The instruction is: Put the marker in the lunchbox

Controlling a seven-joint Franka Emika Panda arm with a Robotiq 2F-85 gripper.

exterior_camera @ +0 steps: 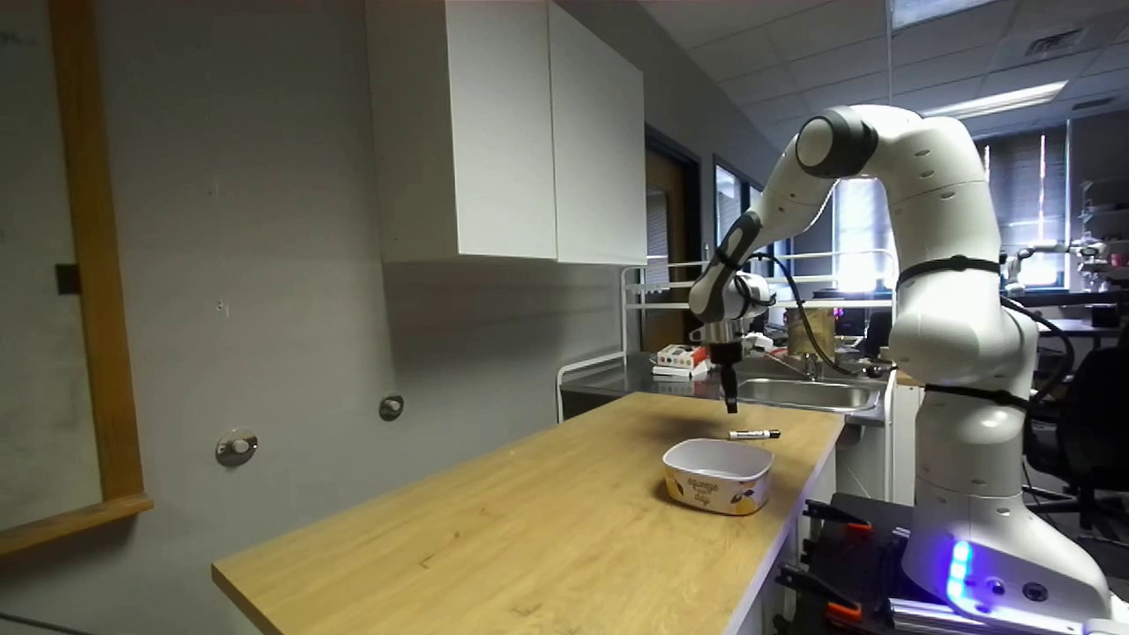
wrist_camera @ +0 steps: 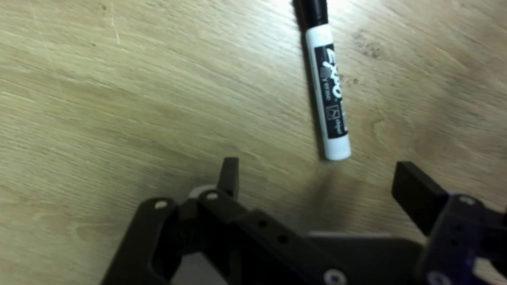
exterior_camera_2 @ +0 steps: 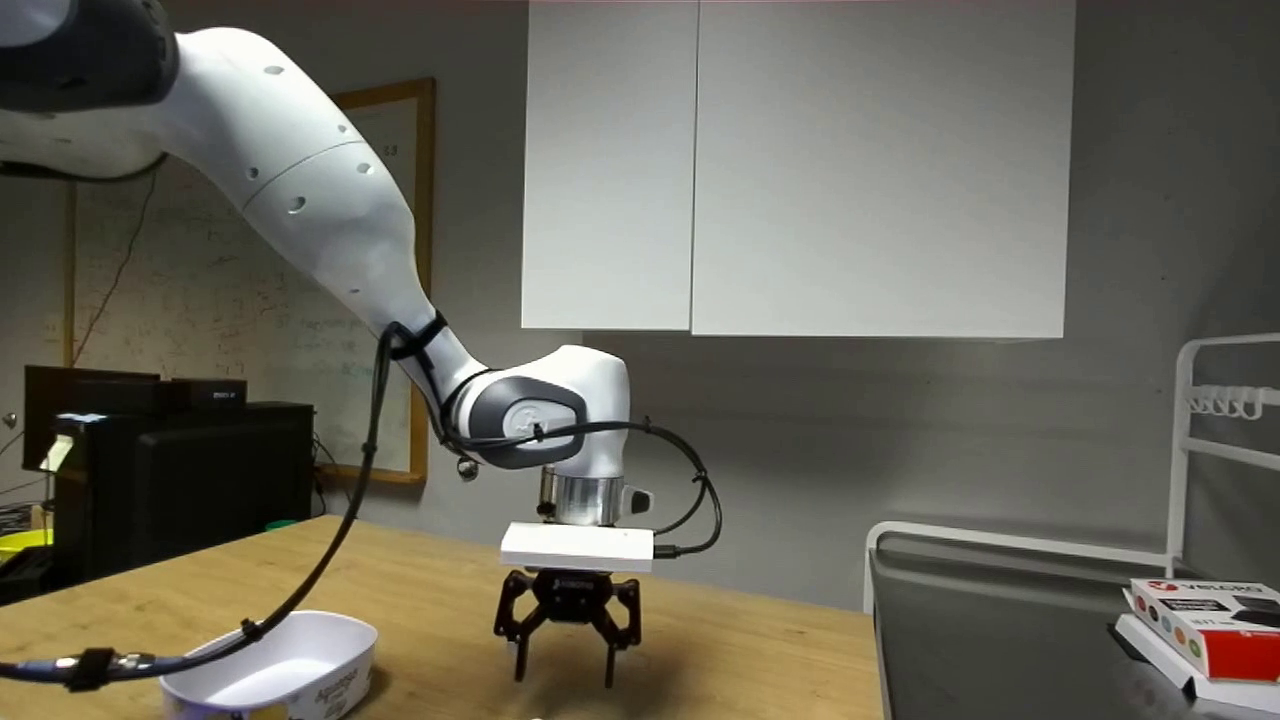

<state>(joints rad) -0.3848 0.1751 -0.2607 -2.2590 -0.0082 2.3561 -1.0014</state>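
The marker (wrist_camera: 329,93) lies flat on the desk (exterior_camera: 529,520), near the lunchbox (exterior_camera: 716,489) but apart from it; the hand (exterior_camera_2: 565,678) hangs above the desk, its two fingers (wrist_camera: 420,196) spread wide.

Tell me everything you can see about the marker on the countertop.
The Expo dry-erase marker is slim, with a white, plastic-looking barrel, a black label with white lettering, and its black cap on. It lies flat on the wood-look countertop, near but apart from the lunchbox. The open gripper is not touching it.
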